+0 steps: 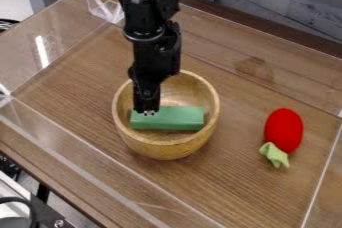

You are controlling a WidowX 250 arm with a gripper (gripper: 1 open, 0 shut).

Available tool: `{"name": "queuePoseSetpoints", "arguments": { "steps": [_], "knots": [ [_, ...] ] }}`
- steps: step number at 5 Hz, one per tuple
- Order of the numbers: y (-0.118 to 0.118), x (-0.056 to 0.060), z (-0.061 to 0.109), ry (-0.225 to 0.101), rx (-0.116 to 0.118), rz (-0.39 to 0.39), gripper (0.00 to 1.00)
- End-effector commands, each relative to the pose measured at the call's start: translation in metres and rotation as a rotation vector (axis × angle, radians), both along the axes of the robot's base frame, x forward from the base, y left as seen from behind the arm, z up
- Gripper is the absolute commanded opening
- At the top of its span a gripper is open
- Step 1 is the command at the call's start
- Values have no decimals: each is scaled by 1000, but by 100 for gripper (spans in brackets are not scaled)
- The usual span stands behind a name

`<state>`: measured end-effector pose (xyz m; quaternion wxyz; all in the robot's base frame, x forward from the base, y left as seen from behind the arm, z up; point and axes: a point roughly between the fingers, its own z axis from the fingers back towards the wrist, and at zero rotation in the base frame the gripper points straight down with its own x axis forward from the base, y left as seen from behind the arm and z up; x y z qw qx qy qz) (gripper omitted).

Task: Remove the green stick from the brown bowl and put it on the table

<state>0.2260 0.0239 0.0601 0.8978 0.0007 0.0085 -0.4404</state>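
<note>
No lettering, number, brand or sign can be read anywhere in this view. The black arm's casing shows no legible marking, and the wooden surfaces carry only grain. The background is too blurred to yield any text.
</note>
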Motion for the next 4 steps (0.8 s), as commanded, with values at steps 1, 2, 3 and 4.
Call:
{"name": "queuePoseSetpoints", "arguments": {
  "steps": [1, 2, 3, 4],
  "knots": [
    [-1, 3, -2, -21, 9, -18, 100],
    [-2, 2, -3, -20, 12, -21, 0],
    [-3, 1, 5, -36, 16, -18, 0],
    [-4, 0, 15, -55, 21, -13, 0]
  ]
}}
